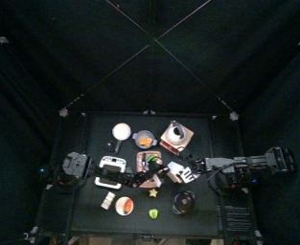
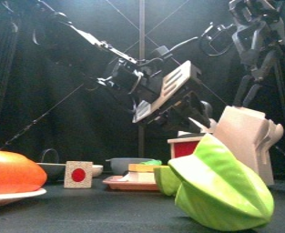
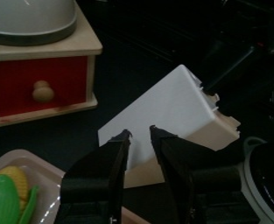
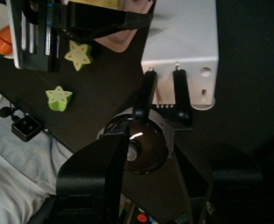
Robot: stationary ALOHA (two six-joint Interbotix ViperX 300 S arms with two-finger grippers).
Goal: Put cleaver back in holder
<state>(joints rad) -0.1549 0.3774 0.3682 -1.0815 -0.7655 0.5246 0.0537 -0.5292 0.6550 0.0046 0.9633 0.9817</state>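
The holder [image 4: 188,39] is a white wedge-shaped block near the middle of the table [image 1: 180,173]; in the front view it stands at the right [image 2: 244,136]. My right gripper [image 4: 165,80] is open, with its two black jaws lying over the holder's slotted end and white showing between them. I cannot pick out the cleaver in any view. My left gripper [image 3: 140,138] is open too and holds nothing. It hovers close to the holder's sloping side [image 3: 180,105] from the other direction. In the top view both grippers meet at the holder.
A red coffee grinder [image 3: 39,74] stands beside the holder. A pink tray with toy corn [image 3: 10,188] lies under the left arm. Near the right gripper sit a dark bowl [image 4: 139,150] and a green star [image 4: 59,96]. At the front edge are an orange [image 2: 11,171] and a green star fruit [image 2: 218,191].
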